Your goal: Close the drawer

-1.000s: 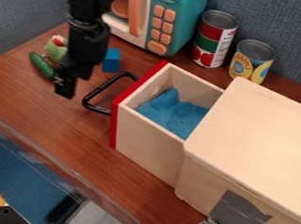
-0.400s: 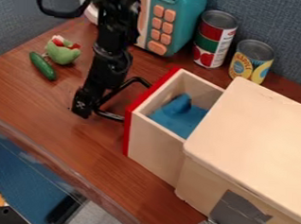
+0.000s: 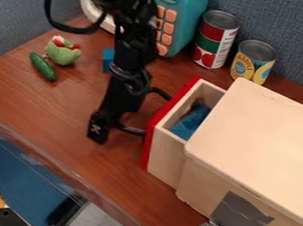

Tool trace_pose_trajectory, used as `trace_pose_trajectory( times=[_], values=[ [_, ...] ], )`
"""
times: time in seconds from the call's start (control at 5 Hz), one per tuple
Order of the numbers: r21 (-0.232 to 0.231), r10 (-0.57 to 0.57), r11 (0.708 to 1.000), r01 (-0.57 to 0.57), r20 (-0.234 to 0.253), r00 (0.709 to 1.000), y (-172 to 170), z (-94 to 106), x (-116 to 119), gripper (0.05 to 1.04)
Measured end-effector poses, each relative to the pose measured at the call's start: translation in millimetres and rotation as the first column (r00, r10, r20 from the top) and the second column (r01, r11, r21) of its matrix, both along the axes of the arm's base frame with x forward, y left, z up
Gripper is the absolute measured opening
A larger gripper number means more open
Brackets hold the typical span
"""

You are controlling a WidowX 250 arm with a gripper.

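Drawer (image 3: 167, 156): partly open, projecting from the box-shaped wooden cabinet (image 3: 255, 134) over the middle of the wooden tabletop (image 3: 46, 100). A clear plastic bin (image 3: 80, 180) lies along the near left edge of the tabletop; its interior shows blue, grey and black areas, with a small orange piece at the left. The cabinet occupies the near right corner area, with a patch of grey tape (image 3: 240, 215) on its near side. The drawer has a red front panel (image 3: 161, 120) and pale wooden side walls, and contains a bunched blue cloth (image 3: 190, 124). The gripper (image 3: 97, 133) is positioned low, beside the red front panel, in front of the black loop handle (image 3: 160, 92). The state of the end effector, and any grip on the handle, cannot be determined. A toy cucumber (image 3: 43, 66) lies near the left edge of the tabletop; a green plush toy (image 3: 63, 54) with red and white parts sits just beyond it. A blue block (image 3: 108, 60) is located beside the arm. Two upright cans stand near the far edge: one with a yellow and blue label (image 3: 254, 63), one with a red and green label (image 3: 215, 40). A teal toy microwave (image 3: 189, 21) with orange buttons stands toward the far left corner, partly behind the arm.
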State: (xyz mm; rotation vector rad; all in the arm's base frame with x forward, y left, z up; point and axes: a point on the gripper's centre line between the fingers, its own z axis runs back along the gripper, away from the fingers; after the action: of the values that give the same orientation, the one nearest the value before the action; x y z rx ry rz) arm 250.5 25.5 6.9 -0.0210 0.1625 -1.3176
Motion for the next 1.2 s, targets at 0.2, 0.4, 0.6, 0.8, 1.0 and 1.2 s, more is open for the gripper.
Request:
trace_pose_trajectory(
  times=[0.2,0.4,0.6,0.8,1.0,1.2],
  values=[
    [-0.024,-0.023,0.999,0.023,-0.004,1.000,-21.2,0.2,-1.9,0.998],
    [-0.037,-0.011,0.999,0.011,-0.002,1.000,-33.1,3.5,1.6,0.998],
    [-0.053,-0.007,0.999,0.006,-0.021,1.000,-41.8,1.1,7.9,0.999],
    [-0.061,-0.005,0.998,0.003,-0.031,1.000,-46.6,0.6,11.1,0.999],
    [-0.068,-0.006,0.998,0.003,-0.053,0.999,-51.2,0.0,12.9,0.999],
    [-0.064,0.015,0.998,-0.019,-0.062,0.998,-52.0,0.2,14.0,0.999]
  ],
)
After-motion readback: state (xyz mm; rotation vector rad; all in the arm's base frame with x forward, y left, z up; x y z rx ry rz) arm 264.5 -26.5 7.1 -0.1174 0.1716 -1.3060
